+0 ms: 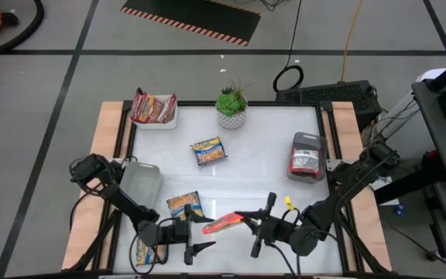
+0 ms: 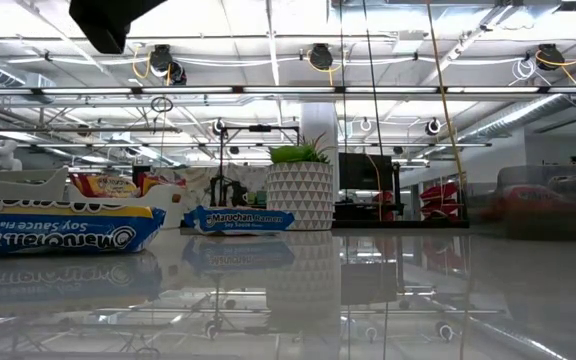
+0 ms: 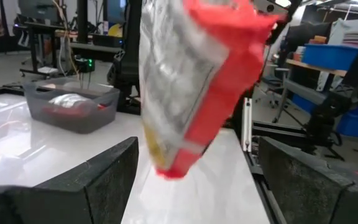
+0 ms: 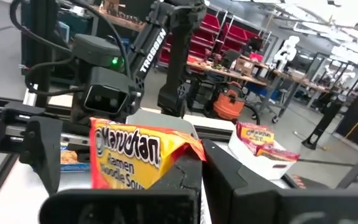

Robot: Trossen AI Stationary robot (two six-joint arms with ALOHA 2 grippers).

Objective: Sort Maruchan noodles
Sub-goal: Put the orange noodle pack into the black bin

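Observation:
An orange-red Maruchan noodles packet (image 1: 221, 225) hangs above the table's near edge, with my right gripper (image 1: 242, 222) shut on it. My left gripper (image 1: 196, 235) faces it, open; the packet's free end (image 3: 191, 81) stands in front of and between its fingers, untouched. Two blue-and-yellow packets (image 1: 207, 149) (image 1: 184, 205) lie flat on the white table, and a third (image 1: 145, 252) lies partly under the left arm. Dark red packets fill a white tray (image 1: 155, 108) at the far left. Orange-red packets sit in a grey tray (image 1: 308, 155) at the right. My right gripper pinches the packet's right-hand edge (image 4: 185, 155) between its two fingers. The fingers come level from the table's right side. The packet is lifted clear of the table and sticks out toward the left gripper, turned on edge and tilted.
A translucent grey tray (image 1: 140, 182) stands at the left by the left arm. A potted plant (image 1: 231, 105) sits at the far edge in the middle. The table's middle between the packets is bare. Wooden rails (image 1: 103, 170) run along the left and right sides.

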